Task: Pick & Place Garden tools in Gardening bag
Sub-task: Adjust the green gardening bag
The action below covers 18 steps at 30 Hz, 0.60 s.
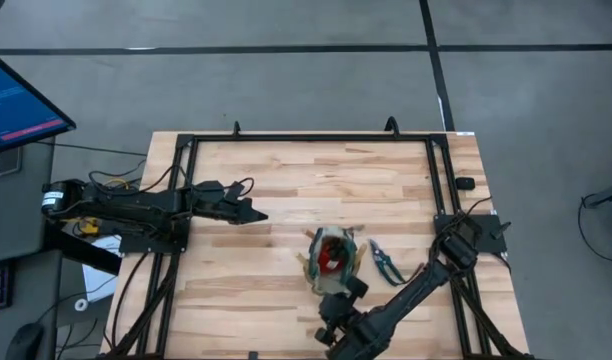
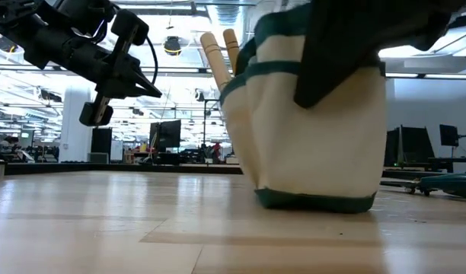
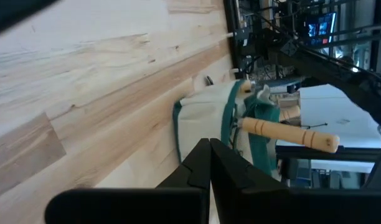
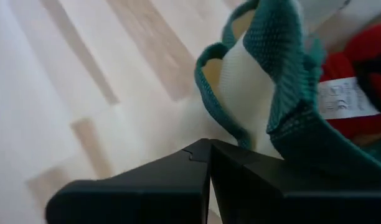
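The gardening bag [image 1: 331, 262] is a small cream tote with green trim and stands upright on its base near the table's front middle. Pale wooden tool handles [image 2: 218, 53] stick out of it, and a red object [image 4: 358, 56] lies inside. The pruning shears [image 1: 384, 262] lie flat on the table just right of the bag. My right gripper [image 4: 209, 144] is shut at the bag's near side, beside its green-trimmed rim [image 4: 265, 93]. My left gripper [image 1: 258, 215] is shut and empty in the air, left of the bag. My right gripper's shut fingertips stand right at the bag's green-trimmed rim on its near side, coming from the table's near edge. I cannot tell whether they touch the fabric.
A black metal frame [image 1: 316, 138] runs around the tabletop. A small dark object [image 1: 465, 183] lies near the right rail. There is bare wood between my left gripper and the bag, and along the far half of the table.
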Each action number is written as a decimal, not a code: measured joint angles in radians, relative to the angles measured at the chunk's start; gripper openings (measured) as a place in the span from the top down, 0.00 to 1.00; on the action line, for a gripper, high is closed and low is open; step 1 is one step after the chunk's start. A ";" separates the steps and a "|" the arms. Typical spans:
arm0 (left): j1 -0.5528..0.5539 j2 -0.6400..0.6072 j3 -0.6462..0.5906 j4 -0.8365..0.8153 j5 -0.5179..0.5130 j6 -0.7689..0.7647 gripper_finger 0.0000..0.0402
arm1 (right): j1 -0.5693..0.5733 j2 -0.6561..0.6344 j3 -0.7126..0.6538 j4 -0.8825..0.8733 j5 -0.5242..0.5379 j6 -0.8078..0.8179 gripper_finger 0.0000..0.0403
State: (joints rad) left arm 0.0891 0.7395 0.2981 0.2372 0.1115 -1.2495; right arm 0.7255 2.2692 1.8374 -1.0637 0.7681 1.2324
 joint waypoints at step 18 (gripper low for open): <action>0.000 0.000 0.000 0.011 -0.006 0.019 0.98 | -0.049 -0.019 0.035 -0.170 -0.027 -0.060 1.00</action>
State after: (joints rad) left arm 0.0891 0.7395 0.2981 0.2480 0.1059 -1.2301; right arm 0.6767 2.2505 1.8727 -1.2334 0.7415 1.1728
